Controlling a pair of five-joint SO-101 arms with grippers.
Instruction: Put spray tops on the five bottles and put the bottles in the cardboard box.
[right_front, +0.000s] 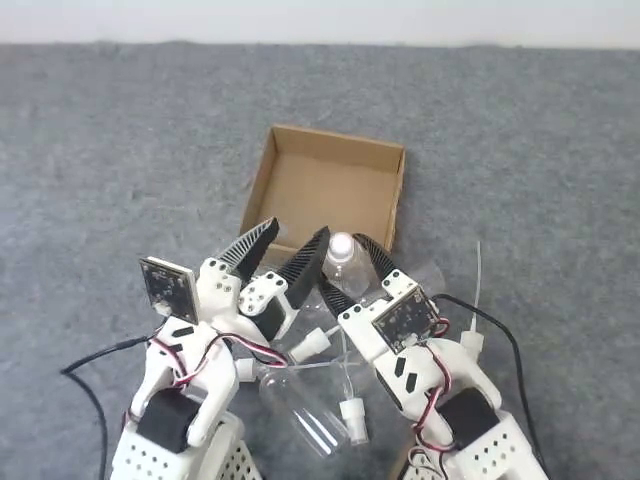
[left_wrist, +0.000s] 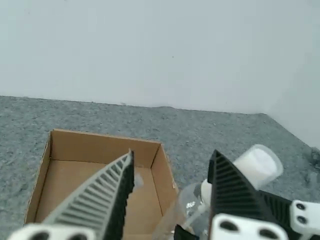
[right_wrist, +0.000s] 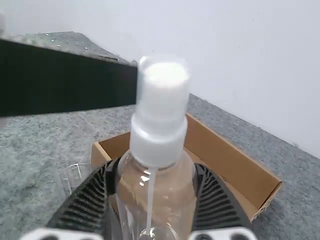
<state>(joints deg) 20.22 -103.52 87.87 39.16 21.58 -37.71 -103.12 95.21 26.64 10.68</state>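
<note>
While the right gripper (right_front: 340, 262) holds one clear bottle (right_wrist: 162, 187) upright, its two fingers (right_wrist: 216, 197) clamped on the bottle's sides below the shoulder, a white spray top (right_wrist: 159, 100) sits on the neck with its dip tube running down inside. The bottle stands just in front of the near wall of the single cardboard box (right_front: 325, 190), which lies open-topped on the grey counter (right_front: 100, 150).

The left gripper (right_front: 298, 230) hovers just beside the bottle, its two ribbed fingers (left_wrist: 107, 192) spread wide apart and closed on nothing. In the high view their tips sit over the box's near edge. One of them crosses the right wrist view as a dark bar close to the spray top.

Four loose tops with thin tubes lie on the counter around the two arms. Two middle tops lie between the arms, and a front top (right_front: 353, 415) is nearer the camera. An outer top (right_front: 472, 345) lies just off the right arm's outer side, its tube pointing away toward the wall.

One lying bottle (right_front: 300, 400) rests on its side between the arms, touching or nearly touching the front top. More clear plastic shows around it and beside the right gripper, but glare and overlap prevent a firm count of the uncapped bottles, perhaps two or three. A pale wall (left_wrist: 160, 50) borders the counter behind the box.
</note>
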